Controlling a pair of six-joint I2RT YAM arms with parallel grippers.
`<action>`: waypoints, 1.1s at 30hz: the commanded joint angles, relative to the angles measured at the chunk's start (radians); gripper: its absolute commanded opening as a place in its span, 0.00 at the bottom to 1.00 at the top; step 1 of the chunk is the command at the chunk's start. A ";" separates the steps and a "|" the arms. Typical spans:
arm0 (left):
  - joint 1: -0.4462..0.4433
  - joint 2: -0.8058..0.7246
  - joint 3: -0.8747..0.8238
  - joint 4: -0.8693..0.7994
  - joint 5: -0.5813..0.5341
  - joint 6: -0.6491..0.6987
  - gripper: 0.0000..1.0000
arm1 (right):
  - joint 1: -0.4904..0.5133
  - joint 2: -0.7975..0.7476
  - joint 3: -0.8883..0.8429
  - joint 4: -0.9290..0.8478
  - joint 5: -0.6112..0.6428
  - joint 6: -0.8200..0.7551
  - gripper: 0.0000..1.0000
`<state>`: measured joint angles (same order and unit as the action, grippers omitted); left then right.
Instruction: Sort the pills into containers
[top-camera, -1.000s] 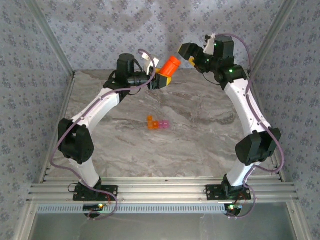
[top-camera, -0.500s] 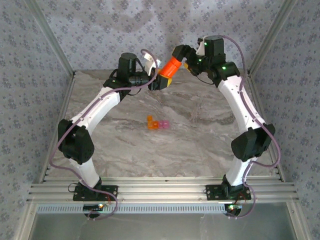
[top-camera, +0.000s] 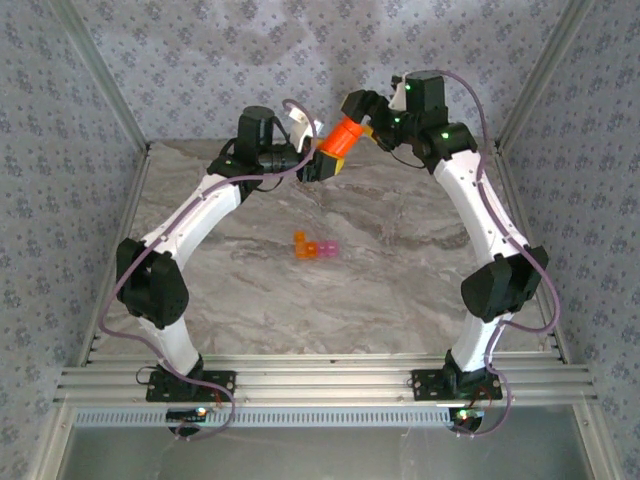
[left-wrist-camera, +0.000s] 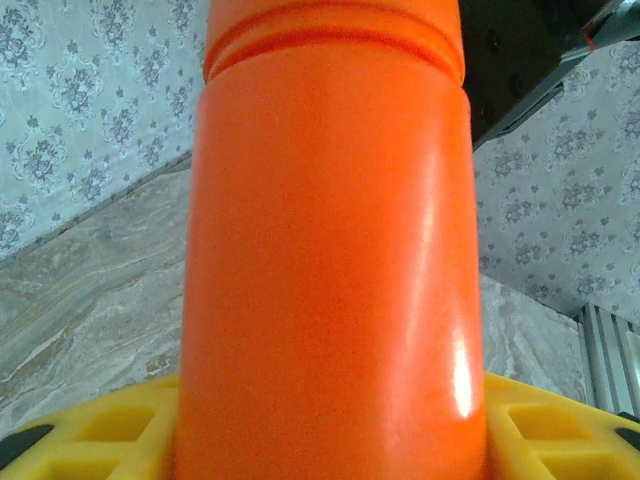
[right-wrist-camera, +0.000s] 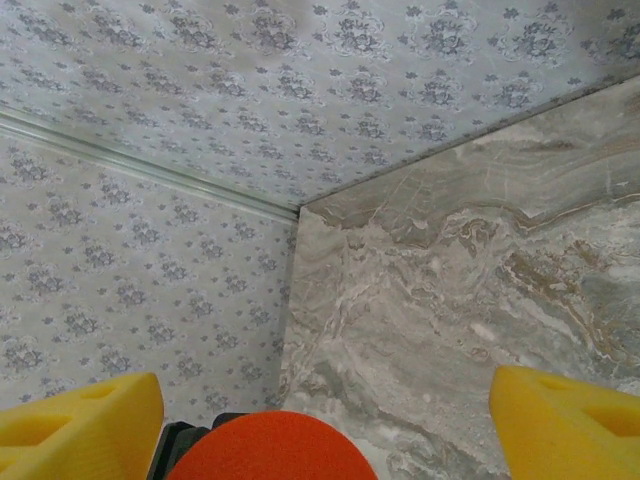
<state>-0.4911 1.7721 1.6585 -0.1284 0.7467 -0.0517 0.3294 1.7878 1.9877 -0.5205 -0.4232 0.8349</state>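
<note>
- The left jaws are clamped on the lower body of the tall orange cylindrical plastic bottle (left-wrist-camera: 330, 250). Their yellow pads (left-wrist-camera: 100, 432) press against it on both sides in the left wrist view.
- The right jaws are apart. Their yellow pads (right-wrist-camera: 80, 425) stand on either side of the bottle's round orange cap (right-wrist-camera: 262, 448) in the right wrist view, and a clear gap separates the cap from the pad on the other side of it.
- The bottle (top-camera: 343, 137) is held clear of the grey marbled table (top-camera: 400, 290), above its far edge and about midway between the far corners. It is tilted, with the cap end raised toward the right jaws.
- The left arm (top-camera: 200, 215) rises from the near left corner and the right arm (top-camera: 485, 215) from the near right corner. The two meet at the bottle.
- The containers (top-camera: 314, 248), several small joined translucent plastic cubes, rest on the table near its centre, well apart from both jaws. The orange compartments lie toward the left edge and the pink ones toward the right edge.
- Whether any pills lie in the compartments cannot be told.
- Patterned wallpaper walls (top-camera: 200, 60) enclose the table on the left, far and right sides.
</note>
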 joint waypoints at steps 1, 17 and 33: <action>-0.013 0.012 0.044 0.030 0.014 0.019 0.00 | 0.014 -0.002 0.033 0.006 -0.030 0.019 0.86; -0.016 0.009 0.046 0.038 0.010 0.010 0.00 | 0.013 -0.024 0.003 0.013 -0.052 0.019 0.49; 0.043 0.010 -0.012 0.408 0.218 -0.380 0.00 | -0.082 -0.026 -0.104 0.368 -0.331 -0.223 0.41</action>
<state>-0.4698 1.8008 1.6543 0.0620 0.8696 -0.2813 0.2676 1.7729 1.8965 -0.2584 -0.6807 0.7300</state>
